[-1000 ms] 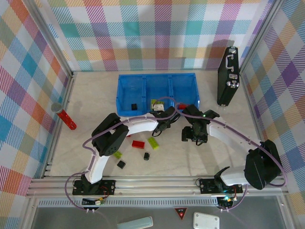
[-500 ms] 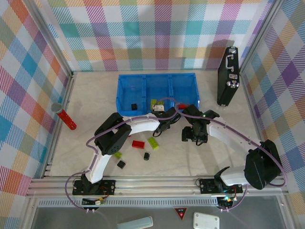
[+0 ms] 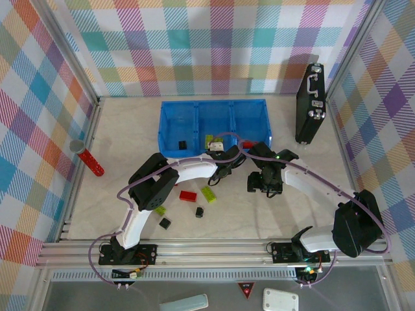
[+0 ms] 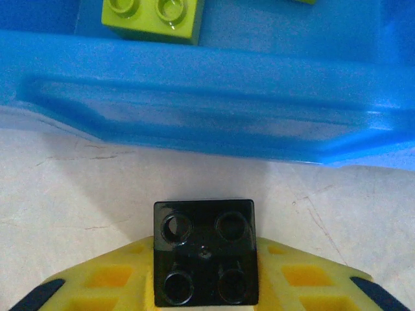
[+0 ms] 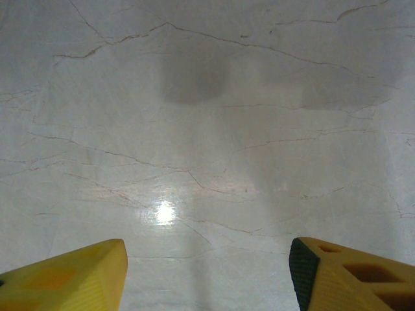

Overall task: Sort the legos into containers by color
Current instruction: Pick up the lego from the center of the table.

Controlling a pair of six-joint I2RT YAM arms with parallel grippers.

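Black glossy square brick (image 4: 204, 253), four studs

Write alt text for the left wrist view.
A black lego is pinched in the left gripper over the pale marble table. Just beyond runs the blue tray, near wall facing the camera, with a lime-green lego inside.

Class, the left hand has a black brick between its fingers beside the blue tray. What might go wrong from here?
The wall of the translucent blue plastic tray stands just ahead of the small black plastic brick; a low lift by the left hand might catch it. The compartment straight ahead holds a lime-green plastic brick; releasing there would likely missort.
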